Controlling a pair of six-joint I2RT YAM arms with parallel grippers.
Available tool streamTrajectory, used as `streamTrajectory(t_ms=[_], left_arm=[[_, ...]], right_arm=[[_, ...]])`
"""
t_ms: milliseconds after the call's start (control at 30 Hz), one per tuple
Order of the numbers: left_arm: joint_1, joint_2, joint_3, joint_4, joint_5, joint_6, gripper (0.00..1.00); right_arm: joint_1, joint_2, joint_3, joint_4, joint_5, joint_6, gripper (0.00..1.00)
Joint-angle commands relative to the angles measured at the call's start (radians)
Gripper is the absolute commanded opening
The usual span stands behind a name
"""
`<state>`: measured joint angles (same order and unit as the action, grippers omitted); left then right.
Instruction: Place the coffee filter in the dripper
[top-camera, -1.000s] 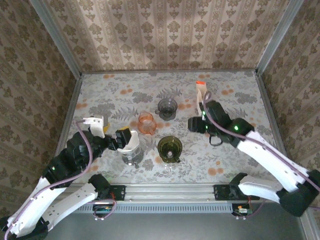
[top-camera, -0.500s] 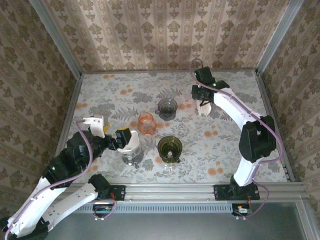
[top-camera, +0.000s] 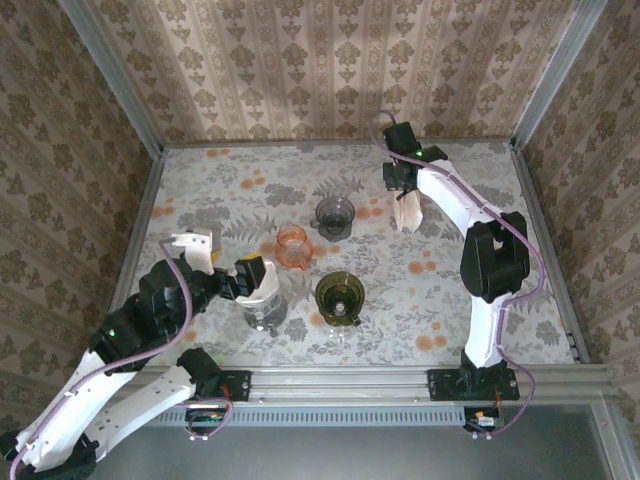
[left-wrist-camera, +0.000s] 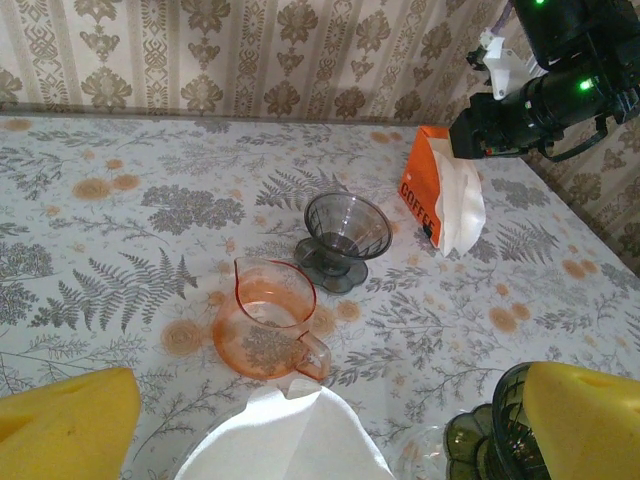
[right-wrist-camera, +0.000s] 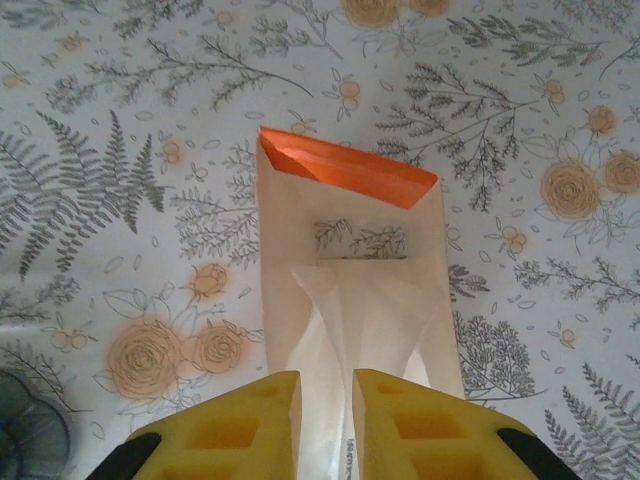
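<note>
Right fingers (right-wrist-camera: 288, 398) close in on white paper coffee filter (right-wrist-camera: 350, 320)
Nested extras could drag out of the one-o'clock orange cardboard box (right-wrist-camera: 345, 172); left fingers (left-wrist-camera: 70, 420) apart.

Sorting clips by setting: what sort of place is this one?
Probably a mock-up robot test booth, not a real kitchen: wallpaper panels held in a metal frame, a floral-covered table, and a mounting rail along its near edge.

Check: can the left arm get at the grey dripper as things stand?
Probably, from above. The left gripper is open and the grey dripper stands uncovered, but the orange jug sits between them, so a low straight approach would likely clip it.
</note>
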<state>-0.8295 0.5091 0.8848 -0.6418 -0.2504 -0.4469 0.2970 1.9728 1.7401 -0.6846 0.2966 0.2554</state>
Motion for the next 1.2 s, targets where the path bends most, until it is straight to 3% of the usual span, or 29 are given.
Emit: streamTrajectory(t_ms=[0, 500, 667, 1000, 1167], left_arm=[[0.008, 0.006, -0.012, 0.021, 0.000, 0.026, 1.00], [0.013, 0.019, -0.007, 0.018, -0.008, 0.032, 1.00], [0.016, 0.019, -0.006, 0.012, -0.004, 0.032, 1.00], [0.017, 0.012, -0.008, 0.008, -0.002, 0.027, 1.00], [0.018, 0.012, -0.006, 0.007, -0.003, 0.027, 1.00]], right_arm=[[-0.003, 0.026, 0.035, -0.040, 0.048, -0.041, 0.22], [-0.004, 0.093, 0.075, -0.061, 0.058, -0.061, 0.21], [-0.004, 0.106, 0.086, -0.066, 0.059, -0.067, 0.17], [-0.005, 0.133, 0.093, -0.080, 0.063, -0.066, 0.19], [-0.003, 0.111, 0.090, -0.064, 0.055, -0.069, 0.09]])
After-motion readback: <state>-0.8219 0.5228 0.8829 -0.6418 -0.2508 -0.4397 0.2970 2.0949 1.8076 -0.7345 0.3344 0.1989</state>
